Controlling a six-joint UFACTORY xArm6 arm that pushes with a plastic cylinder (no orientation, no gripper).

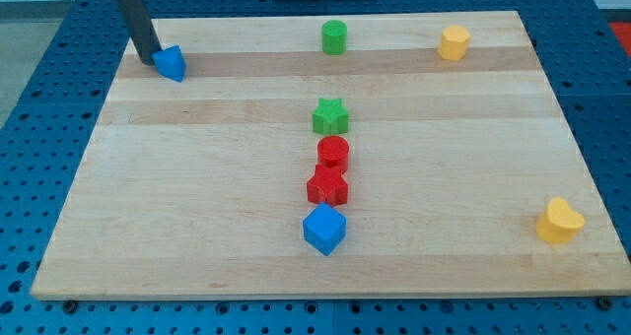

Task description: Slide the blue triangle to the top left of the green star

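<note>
The blue triangle [171, 63] lies near the board's top left corner. The green star [330, 115] sits at the board's middle, far to the right of and below the triangle. My tip [147, 57] is at the triangle's left edge, touching or nearly touching it. The dark rod rises from there toward the view's top.
A green cylinder [334, 36] stands at the top centre. A yellow block [454, 42] is at the top right. A red cylinder [333, 153], a red star [327, 186] and a blue cube [324, 228] line up below the green star. A yellow heart [559, 221] is at the bottom right.
</note>
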